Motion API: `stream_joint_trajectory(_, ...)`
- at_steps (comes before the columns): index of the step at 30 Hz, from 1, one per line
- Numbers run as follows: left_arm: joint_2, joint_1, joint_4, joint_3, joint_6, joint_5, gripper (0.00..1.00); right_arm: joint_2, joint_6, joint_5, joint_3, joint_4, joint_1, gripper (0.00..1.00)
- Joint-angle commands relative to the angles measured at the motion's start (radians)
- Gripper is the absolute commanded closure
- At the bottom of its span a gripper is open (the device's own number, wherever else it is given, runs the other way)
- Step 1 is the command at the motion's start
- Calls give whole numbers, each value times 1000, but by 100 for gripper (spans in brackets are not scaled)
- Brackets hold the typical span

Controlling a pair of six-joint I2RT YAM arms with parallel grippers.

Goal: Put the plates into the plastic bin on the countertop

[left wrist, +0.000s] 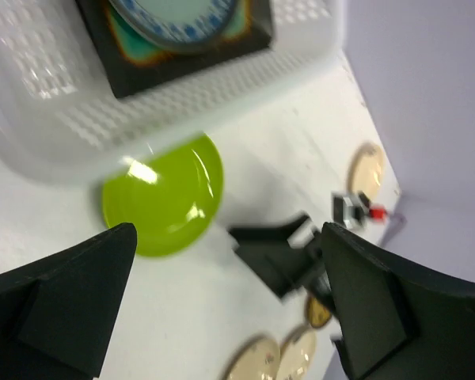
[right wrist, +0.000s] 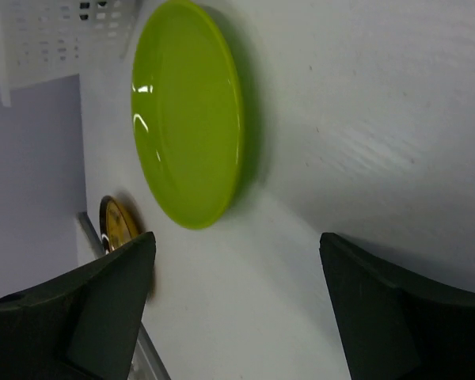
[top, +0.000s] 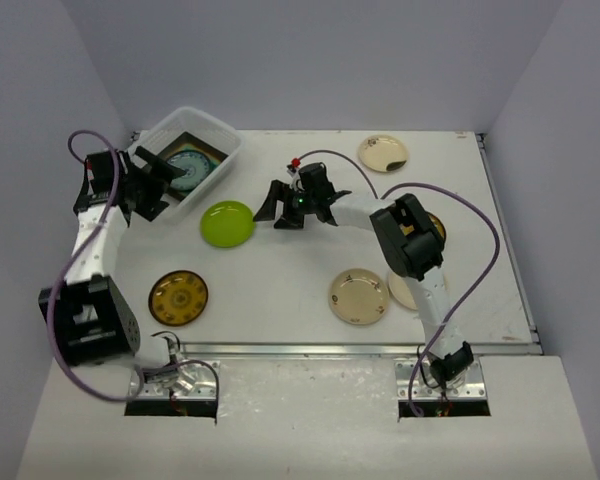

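The plastic bin [top: 220, 133] stands at the back left of the countertop [top: 300, 270]. It holds the teal-centred square plate [left wrist: 134, 55] with a blue-patterned round plate [top: 188, 166] on top. My left gripper [top: 168, 182] is open and empty, hovering at the bin's near edge; the left wrist view shows its gripper [left wrist: 229, 305] wide open. A lime green plate [top: 227, 223] lies just in front of the bin. My right gripper [top: 277, 210] is open and empty just right of this plate [right wrist: 188, 111], apart from it. The wrist view shows the right gripper [right wrist: 237, 309] wide open.
A mustard-patterned plate [top: 178, 297] lies near the front left. Cream plates lie at the back right [top: 382, 153] and front centre [top: 359, 296], with another [top: 402, 292] partly under the right arm. An amber dish [top: 437, 224] peeks from behind that arm. A metal rail [top: 310, 349] runs along the front edge.
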Motion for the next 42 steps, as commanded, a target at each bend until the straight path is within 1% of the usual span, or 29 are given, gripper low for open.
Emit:
stream_joint_trajectory(1, -366, 8, 152, -216, 14, 144, 0, 115, 73, 108, 101, 38, 28, 21)
stream_joint_trajectory(3, -507, 7, 157, -285, 60, 158, 0, 188, 125, 109, 135, 23, 33, 31)
stream_joint_trajectory(4, -544, 8, 117, -292, 78, 163, 0, 209, 136, 111, 159, 7, 37, 35)
stream_joint_trajectory(5, -572, 7, 96, -296, 99, 177, 0, 230, 146, 108, 175, 1, 42, 44)
stream_joint_trajectory(6, -600, 8, 82, -301, 114, 180, 0, 249, 155, 99, 185, 0, 43, 47)
stream_joint_trajectory(7, -634, 8, 49, -300, 144, 205, 0, 276, 164, 95, 208, -21, 50, 57)
stream_joint_trajectory(8, -667, 8, 12, -293, 173, 213, 0, 291, 169, 99, 217, -28, 57, 65)
stream_joint_trajectory(9, -694, 8, -23, -285, 197, 207, 0, 297, 173, 107, 216, -27, 62, 70)
stream_joint_trajectory(10, -697, 7, -48, -280, 217, 198, 0, 300, 176, 121, 216, -34, 65, 71)
stream_joint_trajectory(13, -747, -18, -95, -296, 274, 137, 0, 284, 216, 149, 167, -35, 69, 96)
stream_joint_trajectory(14, -747, -30, -99, -306, 288, 119, 0, 257, 231, 155, 125, -24, 68, 99)
stream_joint_trajectory(15, -745, -40, -101, -315, 301, 105, 0, 213, 241, 166, 83, -5, 68, 100)
stream_joint_trajectory(17, -724, -54, -102, -330, 328, 100, 0, 67, 233, 228, -31, 29, 66, 100)
stream_joint_trajectory(19, -681, -80, -90, -354, 343, 125, 0, -74, 172, 296, -183, 2, 66, 100)
stream_joint_trajectory(21, -609, -118, -59, -398, 327, 135, 0, -304, 73, 418, -277, -87, 66, 100)
stream_joint_trajectory(22, -594, -163, -21, -410, 298, 125, 0, -344, 6, 429, -301, -149, 66, 100)
stream_joint_trajectory(24, -507, -275, 52, -433, 244, 98, 0, -457, -110, 458, -332, -248, 64, 100)
stream_joint_trajectory(25, -473, -357, 107, -440, 209, 94, 0, -529, -173, 418, -352, -272, 59, 100)
stream_joint_trajectory(26, -436, -395, 140, -441, 190, 91, 0, -567, -192, 361, -372, -286, 46, 100)
stream_joint_trajectory(28, -390, -433, 181, -443, 169, 76, 0, -608, -205, 278, -396, -287, 12, 100)
stream_joint_trajectory(31, -349, -475, 256, -449, 145, 62, 0, -684, -183, 56, -474, -222, -59, 100)
stream_joint_trajectory(33, -327, -480, 268, -446, 154, 68, 4, -725, -155, -21, -531, -163, -94, 100)
stream_joint_trajectory(35, -313, -481, 294, -450, 163, 101, 21, -744, -133, -82, -571, -115, -113, 100)
stream_joint_trajectory(36, -308, -481, 316, -465, 163, 149, 32, -743, -117, -134, -579, -77, -113, 100)
stream_joint_trajectory(37, -307, -481, 350, -472, 159, 185, 50, -738, -106, -154, -590, -41, -114, 100)
stream_joint_trajectory(38, -305, -483, 365, -475, 157, 206, 64, -734, -83, -184, -602, -14, -114, 100)
stream_joint_trajectory(39, -304, -485, 368, -474, 157, 216, 72, -730, -57, -213, -611, 12, -114, 100)
stream_joint_trajectory(40, -304, -487, 368, -472, 156, 222, 73, -724, -38, -234, -616, 45, -114, 100)
stream_joint_trajectory(42, -304, -489, 400, -471, 157, 236, 70, -714, -21, -243, -617, 75, -114, 100)
